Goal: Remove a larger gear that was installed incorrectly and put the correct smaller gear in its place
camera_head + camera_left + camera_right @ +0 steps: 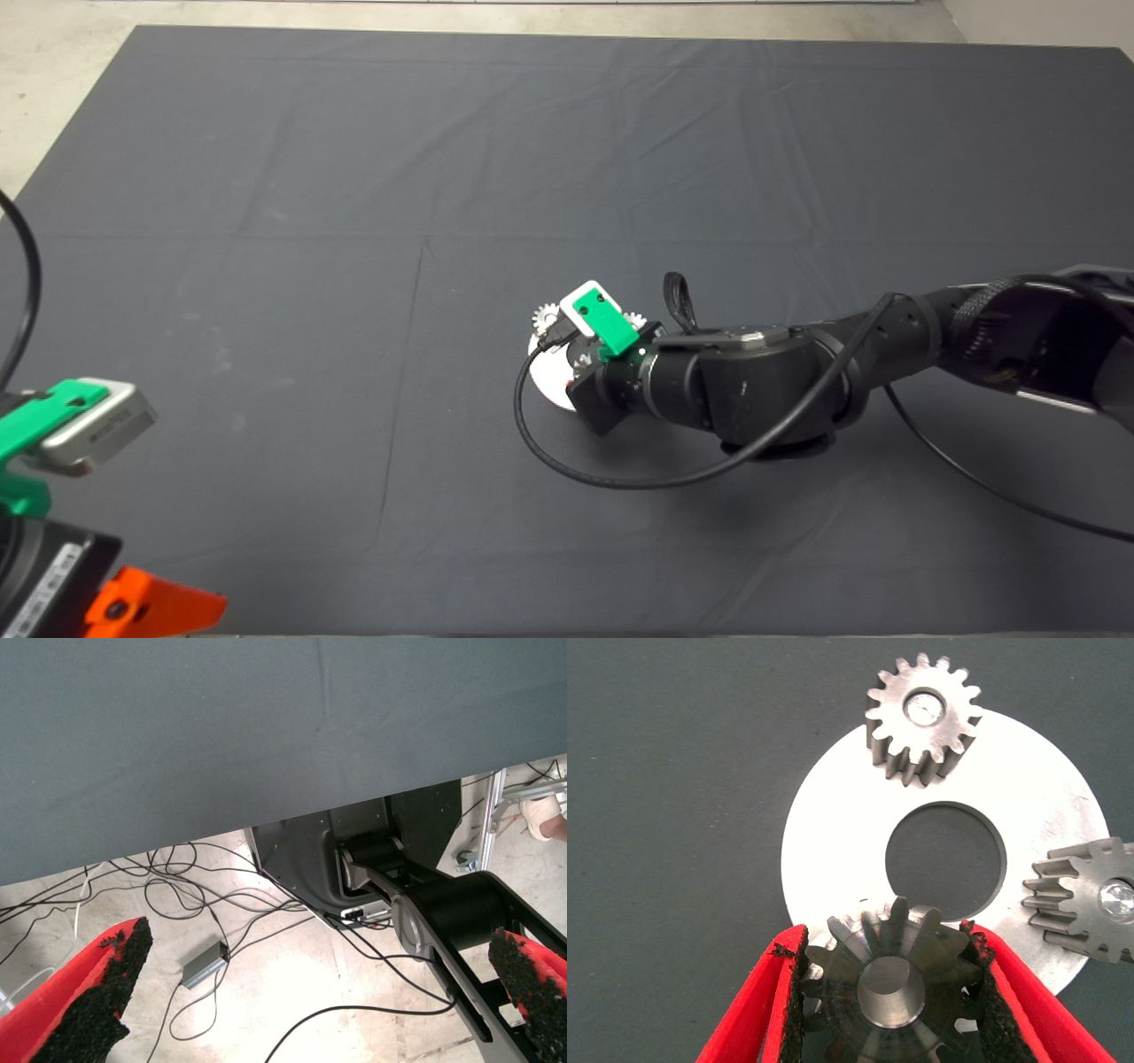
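Observation:
My right gripper point(884, 939) is shut on a steel toothed gear point(895, 983), its black pads point(793, 992) pressing both sides. By its tooth count it matches the smaller gear. It sits over the rim of a round white plate point(833, 859) with a centre hole. Two other small gears point(923, 718) point(1090, 899) stand on pins on the plate. In the head view the right wrist point(611, 354) covers most of the plate point(551, 388). The larger gear is out of view. My left gripper point(310, 992) is open and empty, parked at the lower left point(151, 607).
The dark mat point(354, 221) spreads around the plate. A black cable point(576, 465) loops on the mat in front of the right wrist. The left wrist view shows the mat's edge, floor cables point(195, 895) and the robot base point(372, 859).

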Robot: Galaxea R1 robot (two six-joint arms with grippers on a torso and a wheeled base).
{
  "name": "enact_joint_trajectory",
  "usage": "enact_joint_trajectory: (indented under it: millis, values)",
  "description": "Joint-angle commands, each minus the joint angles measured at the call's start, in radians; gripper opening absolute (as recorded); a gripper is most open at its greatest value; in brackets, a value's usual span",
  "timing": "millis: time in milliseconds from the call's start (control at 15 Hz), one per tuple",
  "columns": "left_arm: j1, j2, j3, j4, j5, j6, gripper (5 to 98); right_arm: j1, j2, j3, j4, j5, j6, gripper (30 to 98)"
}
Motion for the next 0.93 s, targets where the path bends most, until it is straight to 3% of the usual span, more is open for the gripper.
enact_joint_trajectory:
  millis: [0,867]
  values:
    - [-0.008,-0.001,0.013,-0.018,0.001,0.002,97.6,-0.002,0.001,-0.003,-0.041,-0.042,-0.003,41.3]
    - [-0.008,-0.001,0.013,-0.018,0.001,0.003,97.6,-0.022,0.022,-0.031,-0.041,-0.036,0.002,41.2]
